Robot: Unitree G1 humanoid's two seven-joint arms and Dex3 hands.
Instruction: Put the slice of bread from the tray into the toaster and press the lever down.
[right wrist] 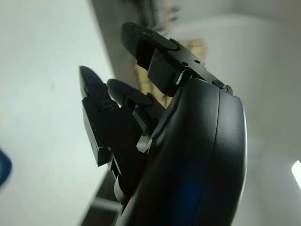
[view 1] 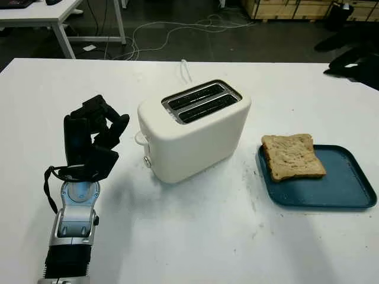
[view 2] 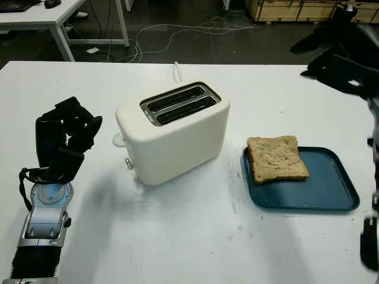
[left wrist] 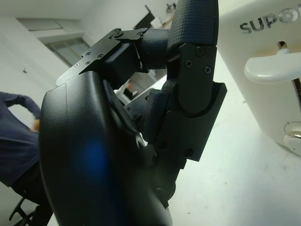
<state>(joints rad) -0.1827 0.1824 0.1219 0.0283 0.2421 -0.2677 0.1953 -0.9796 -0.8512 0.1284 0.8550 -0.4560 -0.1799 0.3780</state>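
White table [view 1: 195,236] runs the width of my view, with cables trailing over the dark floor behind it. My left hand [view 1: 95,133] hangs above the table just beside the toaster [view 1: 195,133], clenched on nothing. My right hand [view 2: 346,65] is up over the far right of the table, released and holding nothing. The bread [view 1: 292,155] lies flat on the far-left corner of the blue tray [view 1: 349,189], overhanging its far rim slightly, well apart from both hands. I judge it light, soft and crumbly, so I would pinch it gently across its faces near the crust, not squeeze the middle. From the head I see both empty slots; the left wrist view instead gives me the lever [left wrist: 273,68], raised on the toaster's end face, and a person [left wrist: 16,136] in the background.
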